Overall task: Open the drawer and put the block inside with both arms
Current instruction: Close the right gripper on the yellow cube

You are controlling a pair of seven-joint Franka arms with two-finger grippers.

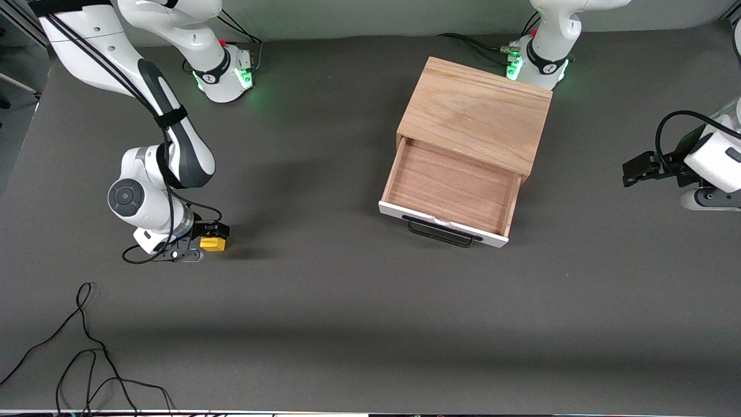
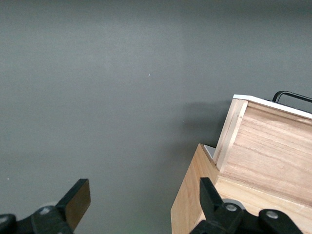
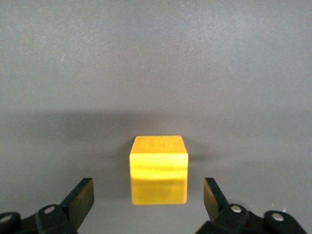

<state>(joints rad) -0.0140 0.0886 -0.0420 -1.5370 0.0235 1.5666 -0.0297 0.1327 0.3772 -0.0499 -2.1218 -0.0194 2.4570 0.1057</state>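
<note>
The drawer [image 1: 448, 188] is pulled open from the light oak cabinet [image 1: 477, 113] and is empty; its white front panel and black handle [image 1: 440, 234] face the front camera. The yellow block [image 1: 213, 244] sits on the table toward the right arm's end. My right gripper [image 1: 209, 236] is low over it, open. In the right wrist view the block [image 3: 158, 168] lies between the fingers [image 3: 80, 197] without touching them. My left gripper [image 1: 634, 172] waits open and empty beside the cabinet, at the left arm's end. The left wrist view shows the drawer's side [image 2: 273, 146].
Loose black cables [image 1: 87, 347] lie on the grey table near the front camera at the right arm's end. The arm bases [image 1: 226, 72] stand along the table edge farthest from the front camera.
</note>
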